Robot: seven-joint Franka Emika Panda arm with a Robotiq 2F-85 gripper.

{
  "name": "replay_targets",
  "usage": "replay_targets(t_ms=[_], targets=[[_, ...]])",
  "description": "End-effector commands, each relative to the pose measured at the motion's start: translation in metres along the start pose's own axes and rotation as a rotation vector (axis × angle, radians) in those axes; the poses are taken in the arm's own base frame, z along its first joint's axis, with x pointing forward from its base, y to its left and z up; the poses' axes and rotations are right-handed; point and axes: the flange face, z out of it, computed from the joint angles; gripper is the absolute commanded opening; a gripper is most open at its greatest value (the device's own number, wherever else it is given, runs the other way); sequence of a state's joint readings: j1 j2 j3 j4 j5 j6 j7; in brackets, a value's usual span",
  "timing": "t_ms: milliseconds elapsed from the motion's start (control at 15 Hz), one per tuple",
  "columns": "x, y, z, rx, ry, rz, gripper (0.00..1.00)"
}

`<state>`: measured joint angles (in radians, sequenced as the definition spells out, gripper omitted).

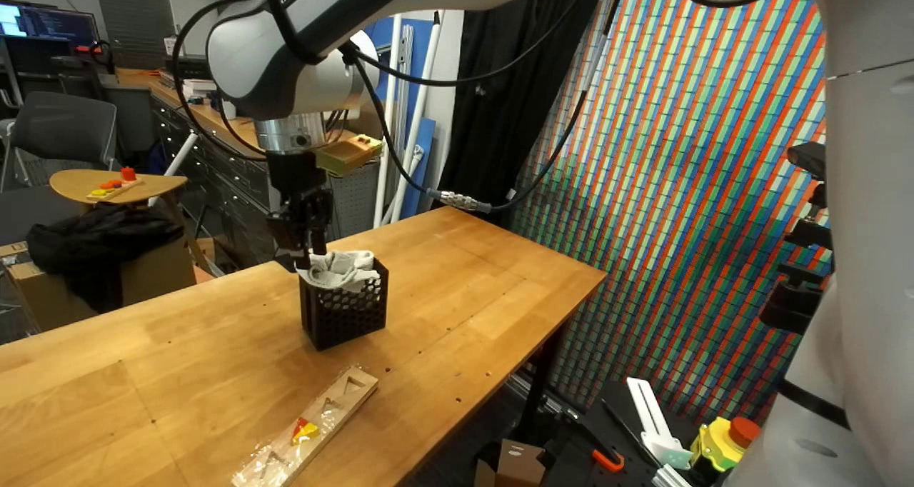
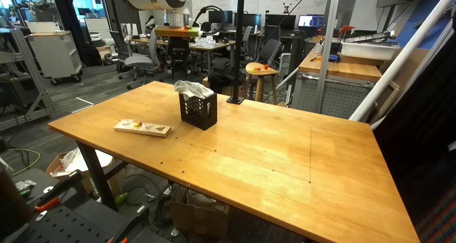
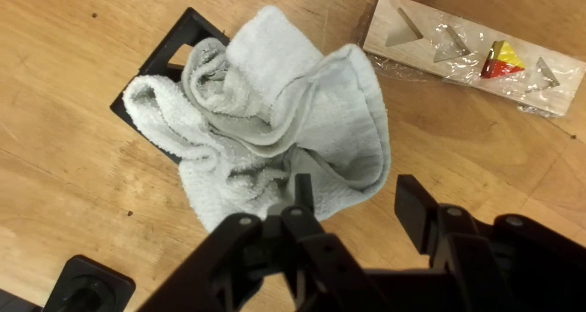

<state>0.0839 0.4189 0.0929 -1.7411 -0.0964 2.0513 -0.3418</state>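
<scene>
The gripper (image 3: 355,190), empty, stands with fingers apart over the edge of a pale cloth (image 3: 339,120) heaped atop a black basket (image 1: 348,323). Release appears in hand; the next move calls for closing the fingers again.

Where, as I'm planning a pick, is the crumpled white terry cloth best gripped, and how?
Probably by the upper folds of the cloth, from straight above: they bunch above the rim of the boxy black perforated plastic basket, whose walls could hamper a low side approach, and the ridges look pinchable.
</scene>
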Motion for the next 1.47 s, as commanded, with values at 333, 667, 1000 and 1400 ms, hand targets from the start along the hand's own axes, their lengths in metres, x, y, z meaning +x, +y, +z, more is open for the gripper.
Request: replay_targets(t_ms=[333,667,1000,1400], targets=[[0.005,0.009,0.010,-0.044,0.007,-0.034,0.70],[0.009,0.006,0.024,-0.018,0.012,-0.028,0.42],[0.010,0.006,0.027,-0.017,0.011,-0.025,0.04],[0.008,0.008,0.018,-0.032,0.015,-0.029,0.06]])
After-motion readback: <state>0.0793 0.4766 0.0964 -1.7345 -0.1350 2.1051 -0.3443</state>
